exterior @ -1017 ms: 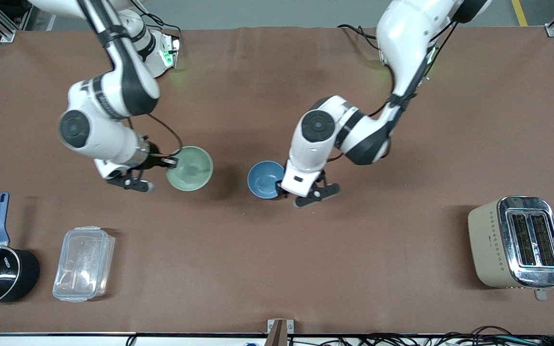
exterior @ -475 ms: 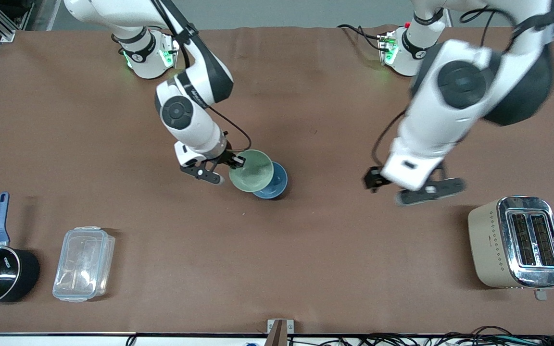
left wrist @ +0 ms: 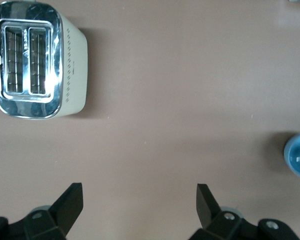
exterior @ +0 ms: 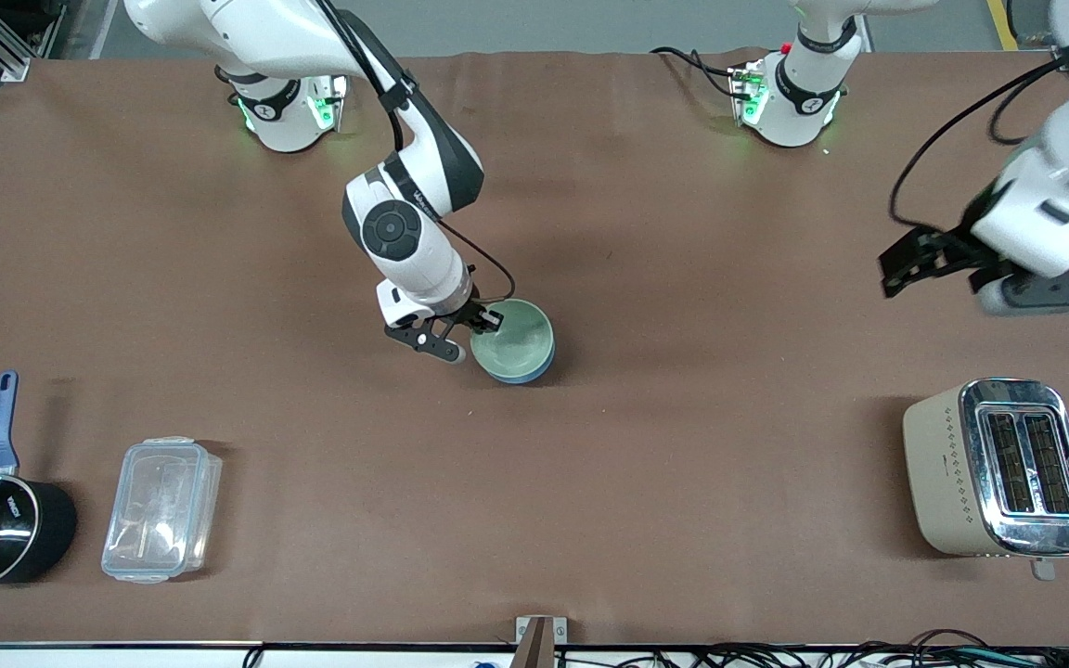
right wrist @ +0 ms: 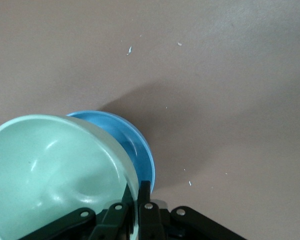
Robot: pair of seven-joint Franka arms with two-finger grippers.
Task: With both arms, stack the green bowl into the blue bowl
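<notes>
Since half a second ago the right gripper (exterior: pixel 471 327), jaws clamped on the rim, has lowered the green bowl (exterior: pixel 516 341) into the blue bowl (exterior: pixel 521 375) mid-table, slightly tilted, release pending, while the left gripper (exterior: pixel 947 274), jaws wide, has withdrawn above the toaster (exterior: pixel 938 473).

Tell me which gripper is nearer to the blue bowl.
Right. The right gripper is shut on the green bowl's rim, lowering it into the blue bowl. The left gripper hangs open near the left arm's end, above the toaster.
</notes>
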